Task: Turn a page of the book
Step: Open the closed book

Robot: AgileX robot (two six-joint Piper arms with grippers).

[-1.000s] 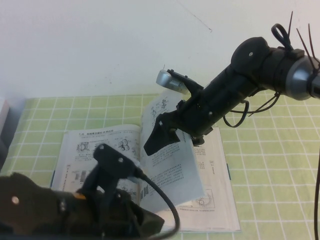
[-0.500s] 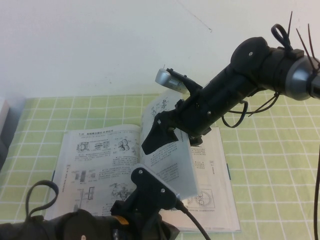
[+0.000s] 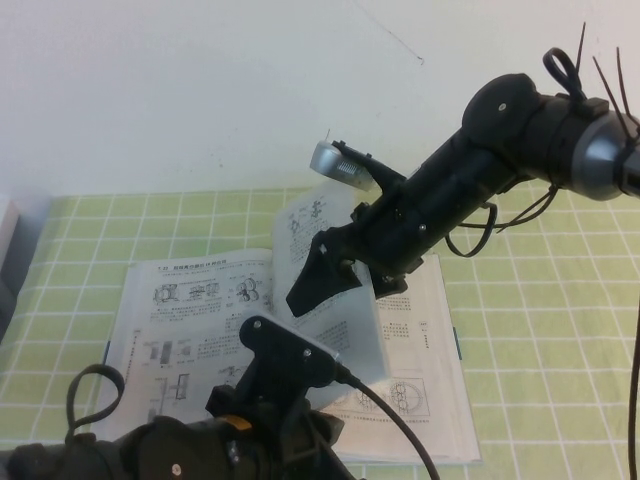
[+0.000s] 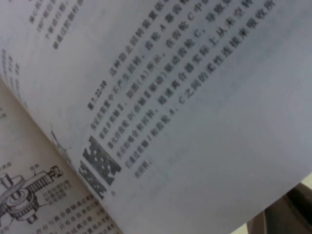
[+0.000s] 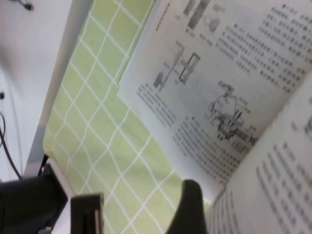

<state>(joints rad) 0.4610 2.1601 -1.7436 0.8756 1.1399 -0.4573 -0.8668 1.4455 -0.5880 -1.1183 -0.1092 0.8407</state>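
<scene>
The book [image 3: 190, 310] lies open on the green checked mat, white pages with machine drawings. One page [image 3: 345, 330] stands lifted from the right half, curving up over the spine. My right gripper [image 3: 318, 278] hangs over the spine and is open at this page's upper part; one black finger [image 5: 187, 209] shows beside the paper. My left gripper [image 3: 300, 385] sits at the book's near edge, right against the lifted page, which fills the left wrist view [image 4: 195, 122]. Only a dark bit of it shows at that view's corner.
The green checked mat [image 3: 540, 330] covers the table around the book. A white wall stands behind. A pale object [image 3: 6, 235] sits at the far left edge. The left arm's black cable [image 3: 390, 420] loops over the book's near right corner.
My left arm swung right from the left page to the lifted page's lower edge, then drew slightly back. The page leans further left. The right gripper has barely moved.
</scene>
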